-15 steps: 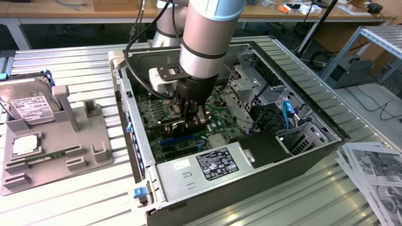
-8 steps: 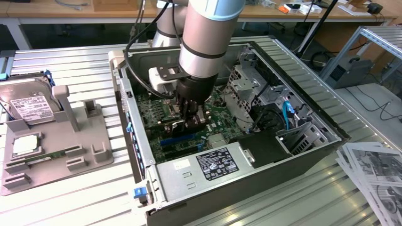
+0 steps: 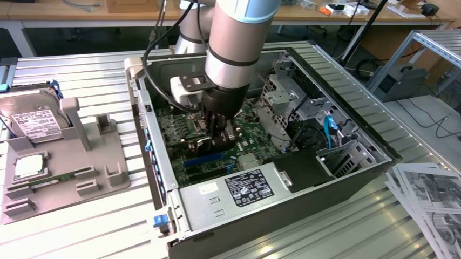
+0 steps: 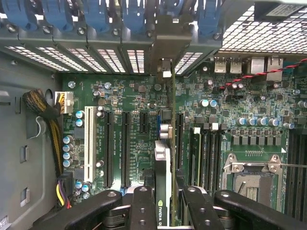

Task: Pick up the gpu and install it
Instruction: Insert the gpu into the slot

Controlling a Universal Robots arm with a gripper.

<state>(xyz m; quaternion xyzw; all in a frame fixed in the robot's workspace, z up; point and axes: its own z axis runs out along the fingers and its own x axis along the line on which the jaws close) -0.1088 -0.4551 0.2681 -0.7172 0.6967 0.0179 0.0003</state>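
gpu (image 4: 162, 163) is down inside the open PC case (image 3: 303, 210), which lies on its side on the slatted worktop (image 3: 94, 232). The card sits edge-on over the motherboard (image 4: 129, 96), bracket end at the rear slot covers (image 4: 96, 57). The tool (image 4: 165, 211) is clamped on it, a finger each side. Looks like the install step to me, can't tell if it's in the slot. I'd say it needs the edge square on the slot and a straight push.
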